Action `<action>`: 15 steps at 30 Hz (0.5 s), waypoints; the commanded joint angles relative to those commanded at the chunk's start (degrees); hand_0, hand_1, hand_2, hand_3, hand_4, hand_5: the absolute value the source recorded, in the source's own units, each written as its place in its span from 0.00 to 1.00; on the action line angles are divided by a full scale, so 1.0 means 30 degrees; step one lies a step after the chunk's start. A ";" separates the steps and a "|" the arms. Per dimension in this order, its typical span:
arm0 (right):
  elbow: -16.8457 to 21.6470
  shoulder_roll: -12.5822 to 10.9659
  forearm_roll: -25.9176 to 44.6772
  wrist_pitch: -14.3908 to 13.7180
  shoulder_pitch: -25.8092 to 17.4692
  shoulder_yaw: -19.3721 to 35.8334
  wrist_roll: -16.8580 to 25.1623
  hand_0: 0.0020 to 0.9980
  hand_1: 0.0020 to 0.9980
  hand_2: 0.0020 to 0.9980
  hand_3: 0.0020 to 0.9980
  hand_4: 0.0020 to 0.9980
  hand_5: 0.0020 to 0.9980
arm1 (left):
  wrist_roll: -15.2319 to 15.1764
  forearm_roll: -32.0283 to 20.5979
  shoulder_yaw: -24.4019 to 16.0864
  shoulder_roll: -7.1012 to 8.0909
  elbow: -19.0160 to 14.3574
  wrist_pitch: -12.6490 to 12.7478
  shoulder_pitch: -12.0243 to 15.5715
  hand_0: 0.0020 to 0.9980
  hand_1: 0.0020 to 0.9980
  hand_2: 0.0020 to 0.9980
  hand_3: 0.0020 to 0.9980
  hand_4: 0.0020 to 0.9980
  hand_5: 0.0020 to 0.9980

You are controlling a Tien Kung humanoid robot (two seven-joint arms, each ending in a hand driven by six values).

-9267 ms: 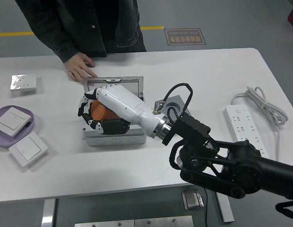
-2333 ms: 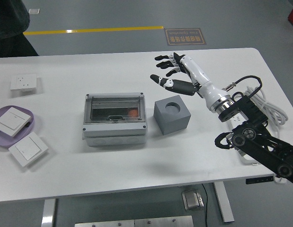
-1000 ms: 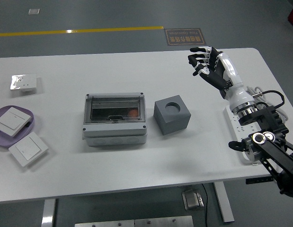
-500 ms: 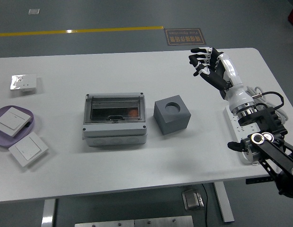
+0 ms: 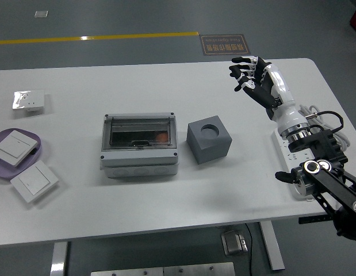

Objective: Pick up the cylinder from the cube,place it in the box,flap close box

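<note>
The grey box sits mid-table with its clear flap lid down. Through the lid a bit of the orange cylinder shows inside. To the box's right stands the grey cube, its round top socket holding nothing. My right hand is raised over the table's far right, well away from cube and box, fingers spread and holding nothing. The left arm is out of sight.
A white power strip with its cable lies under my right forearm at the right edge. At the left are a purple plate carrying a white switch, another switch in front of it, and a small socket plate further back.
The cylinder went into the box, the lid came down and the person left. My right hand withdrew to the far right; over the last second it has barely moved.
</note>
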 joint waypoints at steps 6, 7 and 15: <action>-0.0113 0.0080 0.0074 -0.0006 0.0304 -0.0257 -0.0013 0.38 0.61 0.62 0.64 0.77 0.50 | 0.0073 -0.0028 -0.0023 -0.0026 -0.0004 -0.0040 -0.0084 0.62 0.60 0.54 0.62 0.69 0.22; -0.0142 0.0103 0.0088 -0.0009 0.0377 -0.0333 -0.0014 0.38 0.61 0.62 0.64 0.77 0.50 | 0.0080 -0.0019 -0.0027 -0.0032 -0.0005 -0.0043 -0.0094 0.62 0.60 0.54 0.62 0.69 0.22; -0.0337 0.0168 0.0231 -0.0035 0.0758 -0.0896 0.0053 0.38 0.61 0.62 0.64 0.77 0.50 | 0.0106 -0.0061 -0.0005 -0.0031 -0.0007 -0.0034 -0.0074 0.63 0.60 0.54 0.63 0.69 0.23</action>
